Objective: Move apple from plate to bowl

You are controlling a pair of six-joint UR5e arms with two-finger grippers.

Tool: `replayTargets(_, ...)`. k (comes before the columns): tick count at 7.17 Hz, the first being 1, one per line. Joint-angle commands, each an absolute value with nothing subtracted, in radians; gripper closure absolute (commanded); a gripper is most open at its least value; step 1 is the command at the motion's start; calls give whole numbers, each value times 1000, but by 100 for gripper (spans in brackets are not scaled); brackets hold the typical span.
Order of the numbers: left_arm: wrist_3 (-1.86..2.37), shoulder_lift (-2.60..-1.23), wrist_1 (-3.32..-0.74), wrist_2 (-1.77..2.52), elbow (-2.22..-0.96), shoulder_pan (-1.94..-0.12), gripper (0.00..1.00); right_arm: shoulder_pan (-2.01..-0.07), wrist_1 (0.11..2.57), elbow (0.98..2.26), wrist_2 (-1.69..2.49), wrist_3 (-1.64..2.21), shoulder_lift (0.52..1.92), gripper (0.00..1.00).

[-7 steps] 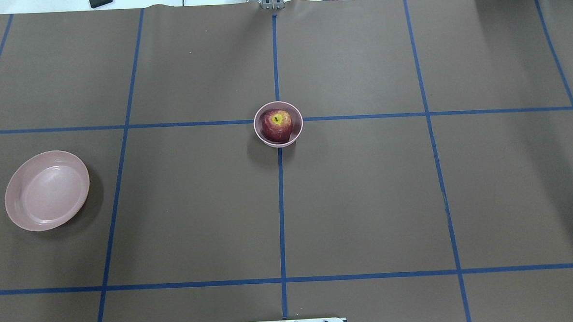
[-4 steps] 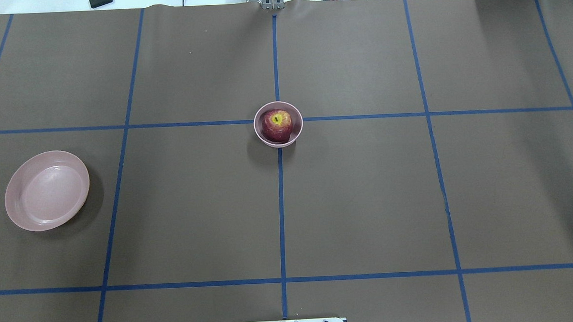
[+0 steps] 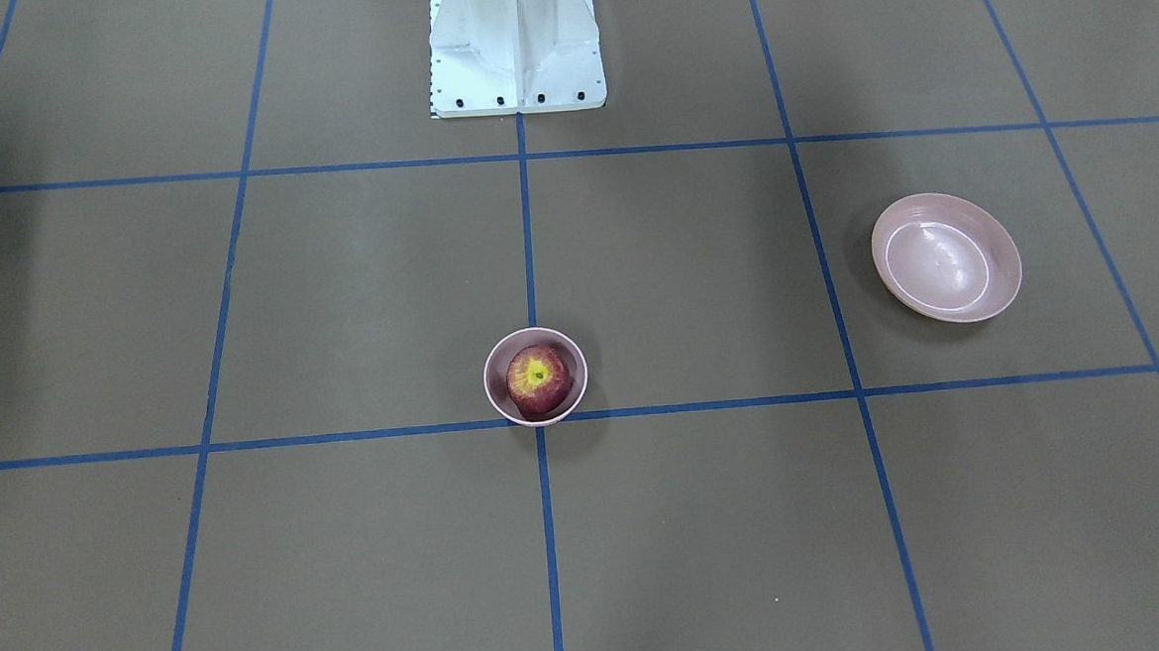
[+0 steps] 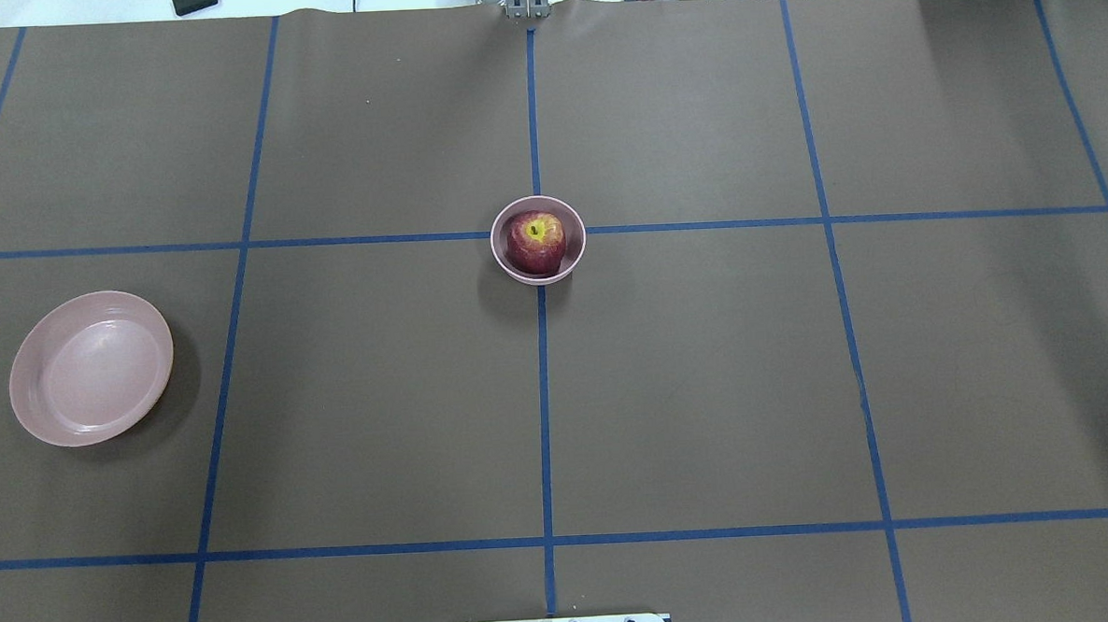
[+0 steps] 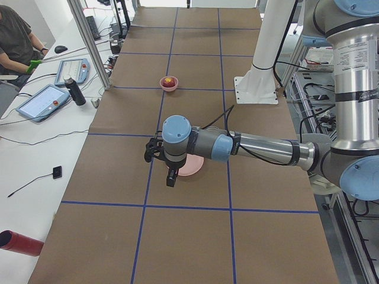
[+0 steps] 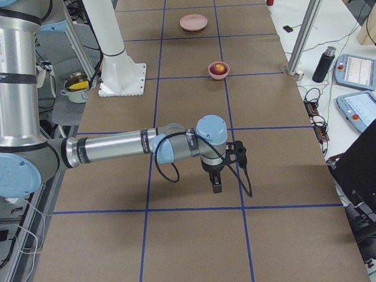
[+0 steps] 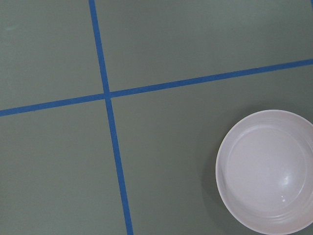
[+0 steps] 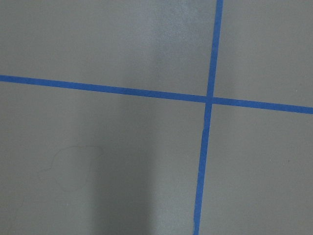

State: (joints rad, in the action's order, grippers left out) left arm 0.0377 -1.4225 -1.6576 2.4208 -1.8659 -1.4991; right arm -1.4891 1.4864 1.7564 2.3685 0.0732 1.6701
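The dark-red apple [image 4: 536, 241] [image 3: 538, 378] sits inside the small deep pink bowl [image 4: 499, 257] [image 3: 492, 382] at the table's middle, stem dimple up. The wide pink plate [image 4: 89, 369] [image 3: 945, 259] stands empty at the robot's left and also shows in the left wrist view [image 7: 266, 171]. My left gripper [image 5: 170, 178] hangs above the table beside the plate, seen in the exterior left view and at the front view's right edge. My right gripper [image 6: 215, 182] hangs over bare table at the right end, far from the bowl. I cannot tell whether either is open or shut.
The white robot base [image 3: 515, 41] stands at the table's near-robot edge. Blue tape lines [image 4: 544, 396] grid the brown table. Tablets [image 5: 44, 100], a dark bottle [image 5: 74, 90] and a laptop [image 6: 370, 163] sit on the side bench beyond the table.
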Motion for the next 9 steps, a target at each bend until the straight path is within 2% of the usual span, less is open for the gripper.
replayTargets(1,35,-1425,-1658,2424,-1865,-1499,2,-1483,1486,1755,2368,75,1664,0)
replayTargets(9,31,-1434,-1661,2427,-1827,-1499,2,-1460,1486,1743,2373,77,1661,0)
